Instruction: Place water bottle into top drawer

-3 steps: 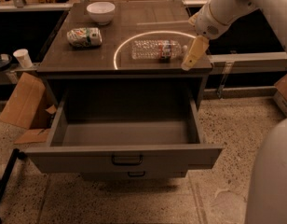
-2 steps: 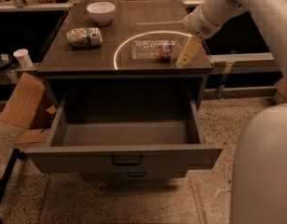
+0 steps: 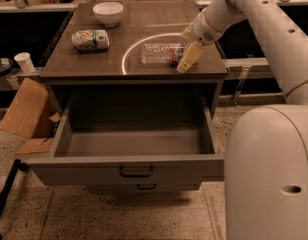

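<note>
The water bottle (image 3: 160,53) lies on its side on the dark cabinet top (image 3: 94,64), inside a light ring, its label end toward the right. My gripper (image 3: 185,61) reaches in from the upper right and sits just right of the bottle's label end, close to it or touching it. The top drawer (image 3: 126,169) is pulled wide open below the cabinet top, with a dark bar handle at the centre of its front, and is empty inside.
A green-and-white drink can (image 3: 90,39) and a white bowl (image 3: 108,12) sit on the left and back of the cabinet top. A narrower drawer front (image 3: 144,187) shows under the open drawer. Cardboard (image 3: 24,109) and a white cup (image 3: 25,62) are at the left.
My gripper has moved left along the cabinet top, closer to the bottle's right end. The bottle and drawer have not moved.
</note>
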